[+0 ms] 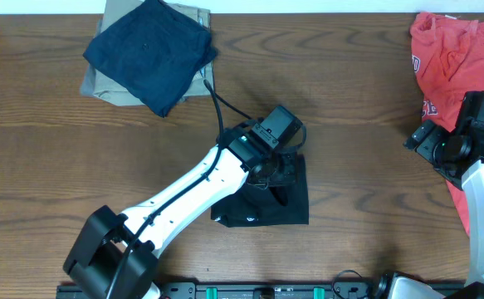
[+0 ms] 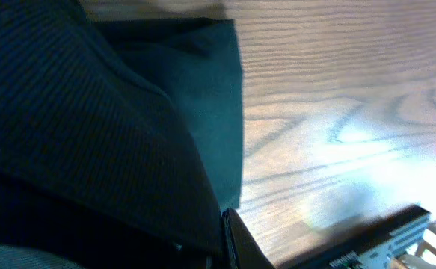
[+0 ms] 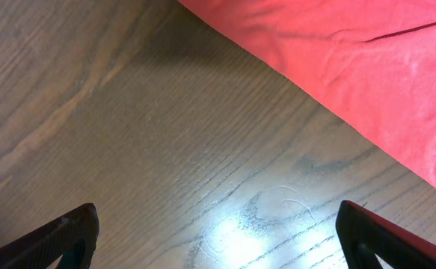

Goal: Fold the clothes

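Note:
The clothes (image 1: 293, 206), a black T-shirt folded into a small rectangle, lie at the middle of the table. My left gripper (image 1: 276, 166) is raised over the shirt's upper edge, shut on a bunched fold of the black cloth. In the left wrist view the dark cloth (image 2: 90, 112) fills the left half and runs into the left gripper (image 2: 221, 228); one finger (image 2: 241, 243) shows beside it. My right gripper (image 1: 420, 137) hangs at the right of the table, apart from the shirt. Its fingers (image 3: 68, 239) stand wide open over bare wood in the right wrist view, with nothing between them.
A navy folded garment (image 1: 150, 50) lies on a khaki folded one (image 1: 100, 83) at the back left. A red garment (image 1: 453, 58) is spread at the back right, partly under the right arm, and its edge (image 3: 337, 60) lies just beyond the right fingers.

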